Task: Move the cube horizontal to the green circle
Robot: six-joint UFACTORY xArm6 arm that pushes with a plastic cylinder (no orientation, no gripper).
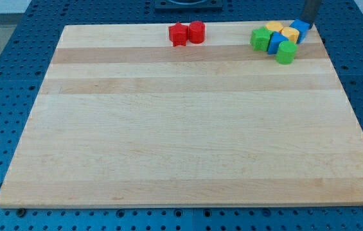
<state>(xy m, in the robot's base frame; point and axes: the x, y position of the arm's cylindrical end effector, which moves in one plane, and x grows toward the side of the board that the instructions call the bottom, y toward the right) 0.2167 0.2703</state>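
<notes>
The blue cube (299, 28) sits at the view's top right, at the right end of a tight cluster. The green cylinder (286, 52) is the lowest block of that cluster, just below and left of the cube. My tip (309, 23) is at the board's top edge, right beside the cube's upper right side; I cannot tell whether it touches. Only the rod's short lower end shows.
The cluster also holds a green block (259, 38), a second blue block (275, 42) and two yellow blocks (274, 26) (290, 34). A red star-like block (178, 34) and a red cylinder (196, 31) sit together at top centre. The wooden board (187, 128) lies on a blue pegboard.
</notes>
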